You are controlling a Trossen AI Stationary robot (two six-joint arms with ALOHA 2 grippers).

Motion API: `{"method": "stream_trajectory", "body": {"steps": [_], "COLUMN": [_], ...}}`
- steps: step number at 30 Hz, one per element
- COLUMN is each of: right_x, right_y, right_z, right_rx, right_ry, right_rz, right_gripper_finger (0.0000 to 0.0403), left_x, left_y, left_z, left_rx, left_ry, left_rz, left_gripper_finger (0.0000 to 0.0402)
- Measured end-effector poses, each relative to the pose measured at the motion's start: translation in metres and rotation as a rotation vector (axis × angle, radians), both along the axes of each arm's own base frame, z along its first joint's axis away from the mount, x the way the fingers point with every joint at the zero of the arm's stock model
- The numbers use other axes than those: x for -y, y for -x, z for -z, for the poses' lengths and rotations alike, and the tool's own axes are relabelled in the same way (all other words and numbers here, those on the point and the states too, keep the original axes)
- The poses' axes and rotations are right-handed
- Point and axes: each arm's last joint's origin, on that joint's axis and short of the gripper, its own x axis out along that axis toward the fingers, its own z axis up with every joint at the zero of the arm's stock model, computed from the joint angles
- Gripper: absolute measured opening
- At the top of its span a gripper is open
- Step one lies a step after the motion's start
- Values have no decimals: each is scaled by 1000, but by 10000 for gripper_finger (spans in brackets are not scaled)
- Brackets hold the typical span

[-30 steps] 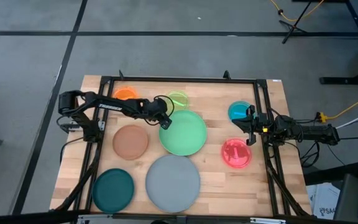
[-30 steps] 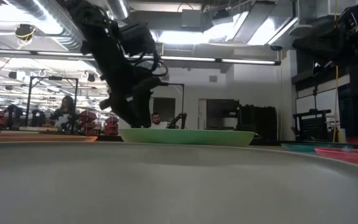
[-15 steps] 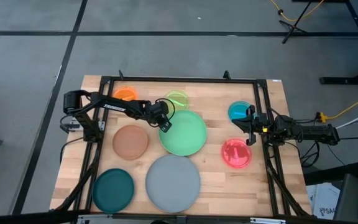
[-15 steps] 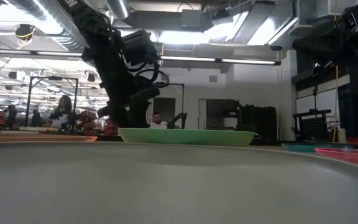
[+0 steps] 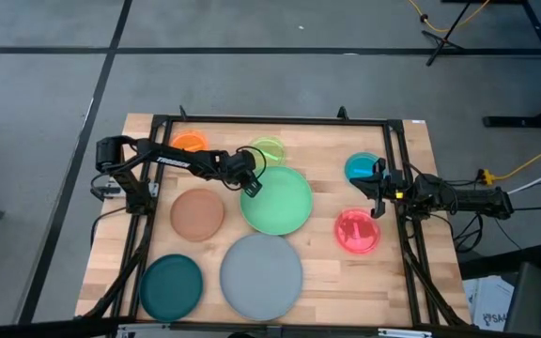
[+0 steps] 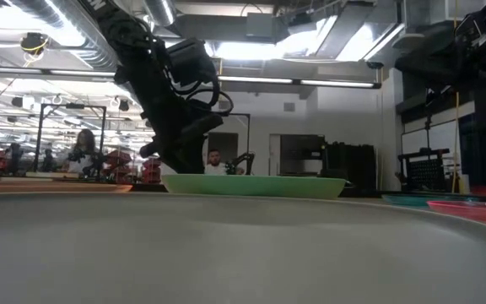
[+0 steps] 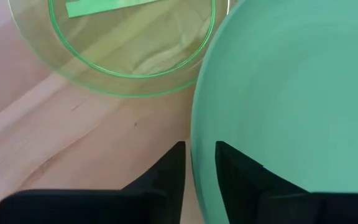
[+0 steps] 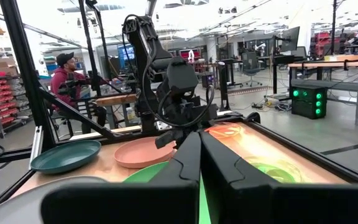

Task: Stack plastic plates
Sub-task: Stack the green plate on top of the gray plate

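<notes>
Several round plastic plates lie flat on the wooden table: a large light green plate (image 5: 282, 202), grey (image 5: 261, 274), brown (image 5: 197, 214), dark teal (image 5: 170, 286), orange (image 5: 190, 141), lime (image 5: 269, 149), blue (image 5: 359, 169) and pink-red (image 5: 357, 231). My left gripper (image 5: 250, 185) is at the light green plate's left rim and partly open around it. At the table's right side, between the blue and pink-red plates, my right gripper (image 5: 377, 192) waits shut and empty. My left gripper has the light green plate's left rim (image 7: 195, 163) between its two fingers, one finger (image 7: 234, 169) over the plate's inside and the other finger (image 7: 169, 171) outside above the wood. The fingers come from above, slanting from the table's left. The plate (image 6: 256, 184) lies flat on the table.
The lime plate (image 7: 123, 56) lies close beside the light green plate's rim, toward the far edge. The brown plate is just to the near left of my left gripper. A black frame (image 5: 158, 122) runs around the table. People are in the room beyond.
My left gripper has shifted a little toward the table's right, onto the light green plate's left rim, and sits slightly lower there. The plate has stayed flat where it was.
</notes>
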Motion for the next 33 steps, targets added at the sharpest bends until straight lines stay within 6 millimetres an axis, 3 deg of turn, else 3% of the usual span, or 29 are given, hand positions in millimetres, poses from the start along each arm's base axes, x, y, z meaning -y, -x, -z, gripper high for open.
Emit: {"method": "stream_trajectory", "body": {"steps": [26,33], "right_x": [0,0], "right_y": [0,0], "right_z": [0,0], "right_rx": [1,2], "right_ry": [-1,-1], "right_rz": [1,1], "right_gripper_finger": [5,5], "left_x": [1,-3], "left_y": [0,-5], "left_z": [0,16], "left_rx": [-8,-18], "left_ry": [2,43], "left_rz": [37,45], "left_gripper_finger": [71,41]}}
